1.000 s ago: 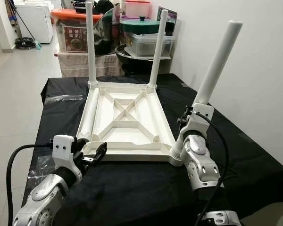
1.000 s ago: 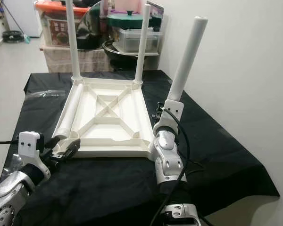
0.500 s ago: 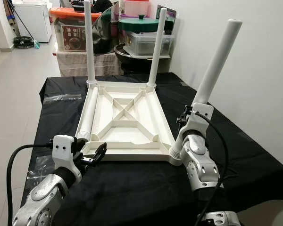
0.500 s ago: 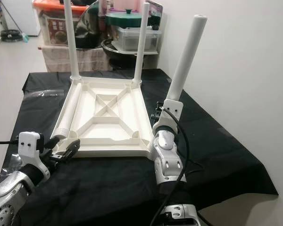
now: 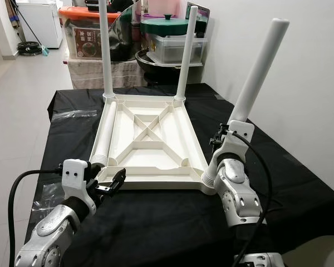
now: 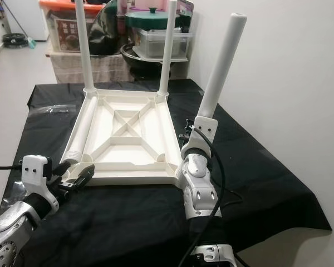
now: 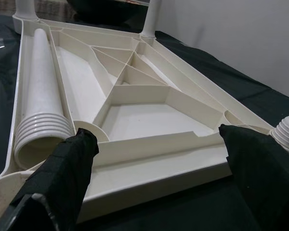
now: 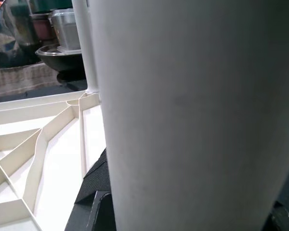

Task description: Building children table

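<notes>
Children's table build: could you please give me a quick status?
Right gripper shut on tilted third leg at near-right socket. Left gripper open at tabletop edge. Fourth leg lies loose inside.

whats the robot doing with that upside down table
It is putting legs on a white table top that lies upside down on a black cloth. Two far legs stand upright. The right gripper holds a tilted third leg at the near right corner. The left gripper, open, sits at the near left edge beside a loose leg.

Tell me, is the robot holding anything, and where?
The right gripper holds a white table leg near its lower end. The left gripper is open, holding nothing.
</notes>
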Robot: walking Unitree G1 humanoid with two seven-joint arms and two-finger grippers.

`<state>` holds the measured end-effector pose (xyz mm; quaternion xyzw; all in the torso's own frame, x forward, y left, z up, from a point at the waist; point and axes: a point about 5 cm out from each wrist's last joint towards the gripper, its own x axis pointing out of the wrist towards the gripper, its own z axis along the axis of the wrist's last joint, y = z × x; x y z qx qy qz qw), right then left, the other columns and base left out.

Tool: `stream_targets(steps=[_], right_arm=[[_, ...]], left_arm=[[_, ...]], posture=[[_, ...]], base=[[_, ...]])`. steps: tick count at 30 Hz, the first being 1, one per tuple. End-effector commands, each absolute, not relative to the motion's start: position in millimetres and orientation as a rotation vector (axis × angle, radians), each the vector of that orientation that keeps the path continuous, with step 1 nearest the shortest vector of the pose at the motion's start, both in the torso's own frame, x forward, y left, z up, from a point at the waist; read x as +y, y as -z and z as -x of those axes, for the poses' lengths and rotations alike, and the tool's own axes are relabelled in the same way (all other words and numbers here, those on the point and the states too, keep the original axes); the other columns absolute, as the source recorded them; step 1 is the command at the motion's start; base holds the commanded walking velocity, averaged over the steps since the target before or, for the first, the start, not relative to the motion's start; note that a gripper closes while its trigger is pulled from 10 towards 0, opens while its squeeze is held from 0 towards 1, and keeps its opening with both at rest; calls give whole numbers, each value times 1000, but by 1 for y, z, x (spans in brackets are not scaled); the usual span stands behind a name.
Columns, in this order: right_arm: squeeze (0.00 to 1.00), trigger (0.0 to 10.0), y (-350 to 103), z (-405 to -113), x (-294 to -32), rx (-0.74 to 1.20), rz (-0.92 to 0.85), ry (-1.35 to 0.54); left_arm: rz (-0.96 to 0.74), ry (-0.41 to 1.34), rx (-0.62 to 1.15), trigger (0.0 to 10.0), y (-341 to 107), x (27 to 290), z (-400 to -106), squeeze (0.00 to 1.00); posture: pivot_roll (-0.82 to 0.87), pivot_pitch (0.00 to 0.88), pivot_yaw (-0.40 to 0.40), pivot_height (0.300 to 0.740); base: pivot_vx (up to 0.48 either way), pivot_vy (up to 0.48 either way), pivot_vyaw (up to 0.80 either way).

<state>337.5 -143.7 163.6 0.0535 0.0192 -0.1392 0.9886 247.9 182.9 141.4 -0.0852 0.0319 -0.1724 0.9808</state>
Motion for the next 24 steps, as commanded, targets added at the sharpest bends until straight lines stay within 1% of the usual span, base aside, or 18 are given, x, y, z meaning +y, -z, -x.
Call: stream_targets(steps=[1,24], right_arm=[[0,10000,-132,-331,-155,199,-96,321],[0,10000,-142,-329,-155,176,-106,321]], left_arm=[[158,358,66,10000,-140,181,-250,0],[155,362,70,10000,-139,180,-250,0]], posture=[[98,0,-67,740],[94,0,-66,740]], base=[[0,0,0],[0,0,0]])
